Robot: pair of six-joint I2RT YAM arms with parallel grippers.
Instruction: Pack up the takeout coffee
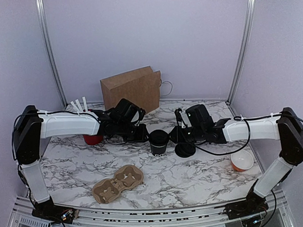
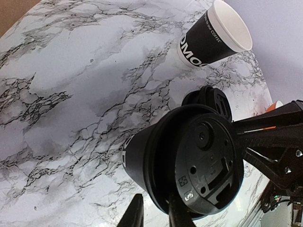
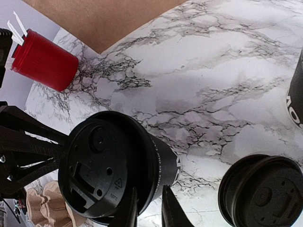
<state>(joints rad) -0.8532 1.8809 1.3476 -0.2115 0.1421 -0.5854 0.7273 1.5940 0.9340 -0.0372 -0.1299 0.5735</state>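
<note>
Top external: left gripper (image 1: 145,135) and right gripper (image 1: 173,137) on takeout coffee (image 1: 159,143)

Desk (image 1: 203,176): paper bag (image 1: 130,89) far; red cup (image 1: 92,139) left; takeout coffee (image 1: 159,142) centre, between left tool (image 1: 145,134) and right tool (image 1: 173,136); loose lid (image 1: 185,150); cardboard carrier (image 1: 117,183) near; orange bowl (image 1: 242,160) right.

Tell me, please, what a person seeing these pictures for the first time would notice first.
Both arms meet at mid-table on one lidded black cup, the takeout coffee: the left gripper and the right gripper each reach its lid's rim from opposite sides. A loose black lid lies on the marble right beside it, and a brown paper bag stands at the back.
</note>
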